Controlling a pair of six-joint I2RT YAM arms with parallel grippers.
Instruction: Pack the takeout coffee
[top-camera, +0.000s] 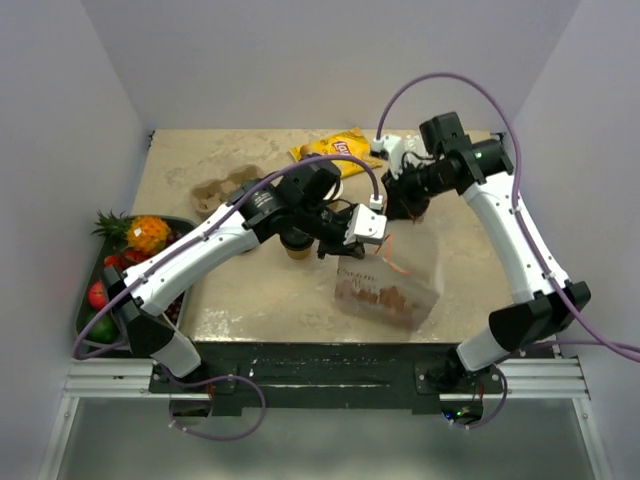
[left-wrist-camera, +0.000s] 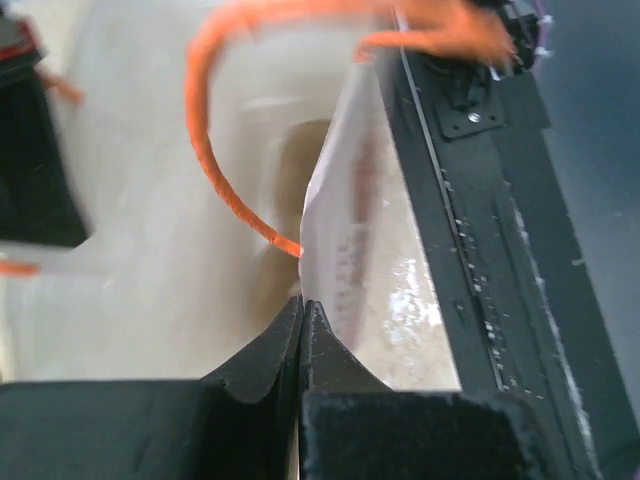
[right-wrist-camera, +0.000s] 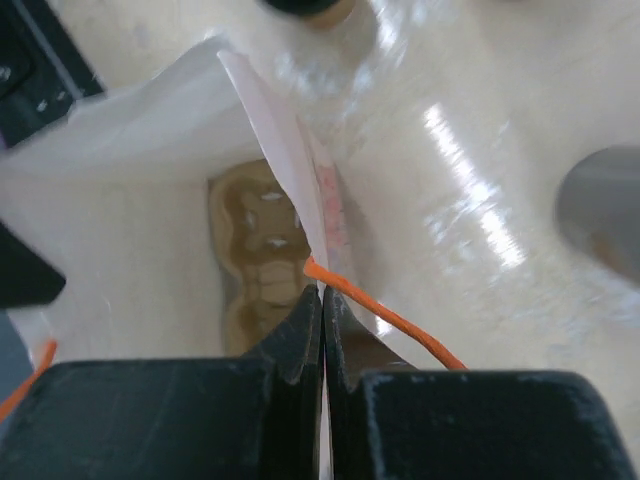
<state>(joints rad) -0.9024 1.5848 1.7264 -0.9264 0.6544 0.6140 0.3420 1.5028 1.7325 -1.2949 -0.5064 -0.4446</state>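
Note:
The takeout coffee (top-camera: 297, 249) is a tan cup with a dark top, standing half hidden under my left arm; the right wrist view catches it at its top edge (right-wrist-camera: 306, 8). A translucent white bag (top-camera: 388, 292) with orange handles (left-wrist-camera: 215, 170) lies at the table's front centre. Its mouth is held from two sides. My left gripper (top-camera: 350, 245) is shut on one thin bag edge (left-wrist-camera: 335, 210). At the opposite edge (right-wrist-camera: 285, 150), beside an orange handle (right-wrist-camera: 400, 322), my right gripper (top-camera: 402, 214) is shut. A tan moulded carrier (right-wrist-camera: 260, 260) lies inside the bag.
Another pulp carrier (top-camera: 222, 190) sits at the back left. A yellow chip bag (top-camera: 330, 150) lies at the back centre. A dark tray of fruit (top-camera: 125, 260) is at the left edge. A grey cup (right-wrist-camera: 605, 210) blurs into the right wrist view.

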